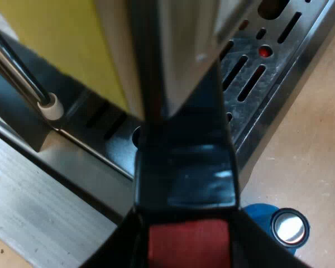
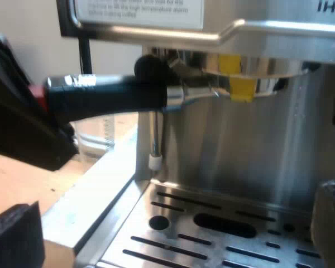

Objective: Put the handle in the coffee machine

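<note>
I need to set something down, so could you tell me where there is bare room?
The drip tray under the holder is bare; so is the table beside it, up to the blue tamper. Crowded by the handle: left gripper, steam wand, measuring glass.

Plain off-white wall [image 2: 22,39] far behind the work area, unmarked and evenly lit, light tan wooden tabletop [image 2: 11,173] nearer, smooth matte surface with faint grain, warm peach tone, soft diffuse indoor light, gentle blurred shading on the wood.
</note>
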